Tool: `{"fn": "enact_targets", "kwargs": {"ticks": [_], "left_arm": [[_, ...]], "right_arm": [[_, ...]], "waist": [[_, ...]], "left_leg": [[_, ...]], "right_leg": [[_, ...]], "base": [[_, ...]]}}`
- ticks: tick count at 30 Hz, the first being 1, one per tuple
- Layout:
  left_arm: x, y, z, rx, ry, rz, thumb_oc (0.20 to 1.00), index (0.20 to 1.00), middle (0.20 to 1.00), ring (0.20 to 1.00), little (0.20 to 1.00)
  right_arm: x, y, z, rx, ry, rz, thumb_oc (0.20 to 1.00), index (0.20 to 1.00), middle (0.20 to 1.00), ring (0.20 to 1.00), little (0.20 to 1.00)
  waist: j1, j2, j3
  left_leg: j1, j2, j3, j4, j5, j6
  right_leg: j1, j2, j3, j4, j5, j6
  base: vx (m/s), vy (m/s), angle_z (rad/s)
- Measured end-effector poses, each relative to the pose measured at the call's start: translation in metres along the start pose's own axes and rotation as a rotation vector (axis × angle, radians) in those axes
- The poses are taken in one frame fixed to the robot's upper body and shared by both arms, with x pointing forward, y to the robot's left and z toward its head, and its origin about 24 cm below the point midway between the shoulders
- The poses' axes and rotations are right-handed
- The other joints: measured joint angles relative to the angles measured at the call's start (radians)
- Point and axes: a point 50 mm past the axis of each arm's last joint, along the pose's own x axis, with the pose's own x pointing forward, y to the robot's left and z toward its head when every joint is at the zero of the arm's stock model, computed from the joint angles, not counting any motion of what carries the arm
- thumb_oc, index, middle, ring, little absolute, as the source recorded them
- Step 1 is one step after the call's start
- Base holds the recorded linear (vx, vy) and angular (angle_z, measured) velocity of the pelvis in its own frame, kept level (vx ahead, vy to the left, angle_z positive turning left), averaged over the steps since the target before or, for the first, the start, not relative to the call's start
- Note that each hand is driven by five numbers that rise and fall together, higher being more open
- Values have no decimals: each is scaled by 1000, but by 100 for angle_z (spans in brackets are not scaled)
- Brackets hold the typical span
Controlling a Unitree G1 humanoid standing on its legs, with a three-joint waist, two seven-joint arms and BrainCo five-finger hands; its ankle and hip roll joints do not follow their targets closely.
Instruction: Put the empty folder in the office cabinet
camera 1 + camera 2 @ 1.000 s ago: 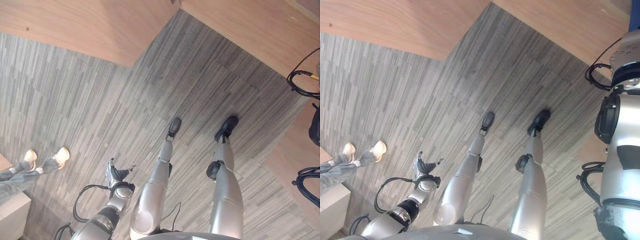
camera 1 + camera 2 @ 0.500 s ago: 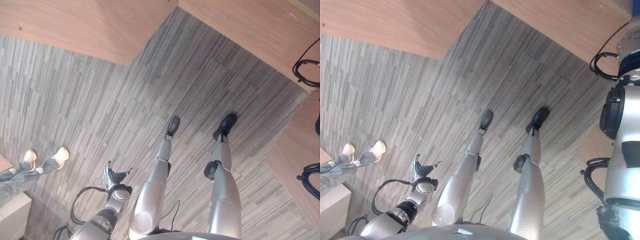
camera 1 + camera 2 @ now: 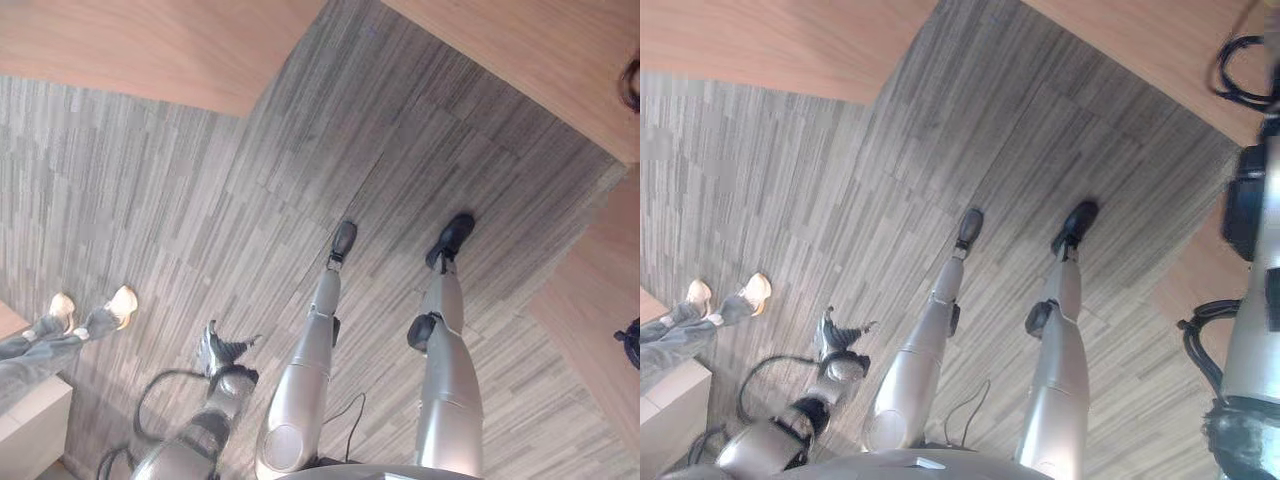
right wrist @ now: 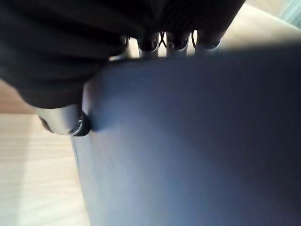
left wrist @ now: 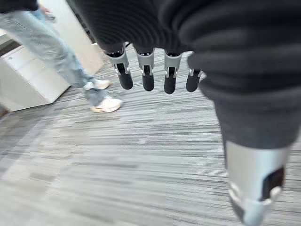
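Blue folder pinched between right hand fingers and thumb, evidently for carrying to cabinet. Left hand hung idle over carpet, fingers loosely extended, nothing held.

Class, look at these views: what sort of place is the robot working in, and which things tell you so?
Probably an office: grey striped carpet, wood-faced cabinets, a white drawer unit, and a blue folder in the right hand.
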Motion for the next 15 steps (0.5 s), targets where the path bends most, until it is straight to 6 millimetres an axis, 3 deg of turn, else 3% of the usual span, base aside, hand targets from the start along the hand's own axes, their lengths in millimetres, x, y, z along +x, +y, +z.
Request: {"fn": "enact_targets", "kwargs": {"ticks": [2,7,15], "left_arm": [[6,8,25,-39,-110,14,1000,1000,1000,1000,1000],[8,13,19,-16,-83,15,1000,1000,1000,1000,1000],[9,17,14,2,-59,18,1000,1000,1000,1000,1000]], "right_arm": [[-4,6,1,45,17,5,200,200,200,200,200],[-1,1,6,70,10,-49,200,200,200,200,200],[15,-20,42,119,-89,-179,200,200,200,200,200]], "waist": [[-4,-3,1],[-2,-3,1],[-1,-3,1]], "left_leg": [[2,1,7,0,0,0],[3,9,7,0,0,0],[0,7,8,0,0,0]], "right_leg": [[-4,3,0,0,6,-6],[-4,12,1,-3,14,-16],[-4,9,1,-6,10,-13]], "base": [[17,-21,-12],[5,-2,-3],[2,6,0]]}}
